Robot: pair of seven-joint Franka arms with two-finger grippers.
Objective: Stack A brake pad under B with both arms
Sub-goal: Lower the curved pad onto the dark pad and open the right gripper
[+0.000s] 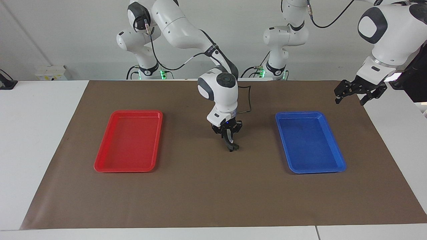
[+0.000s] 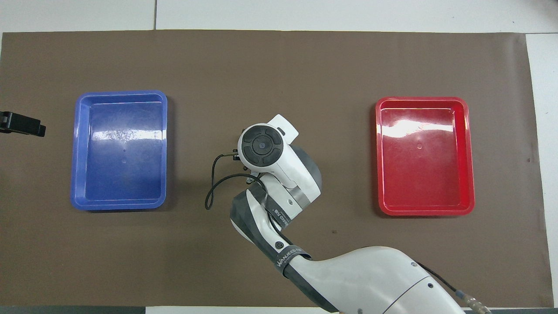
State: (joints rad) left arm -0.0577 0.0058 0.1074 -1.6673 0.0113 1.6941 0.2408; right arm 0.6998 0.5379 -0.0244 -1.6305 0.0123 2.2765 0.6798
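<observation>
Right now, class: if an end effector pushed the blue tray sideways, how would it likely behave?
The blue tray looks shallow and wide, so it would probably slide, not tip. It holds nothing, so it is likely light. Its glossy finish suggests stiff, hard plastic.
</observation>
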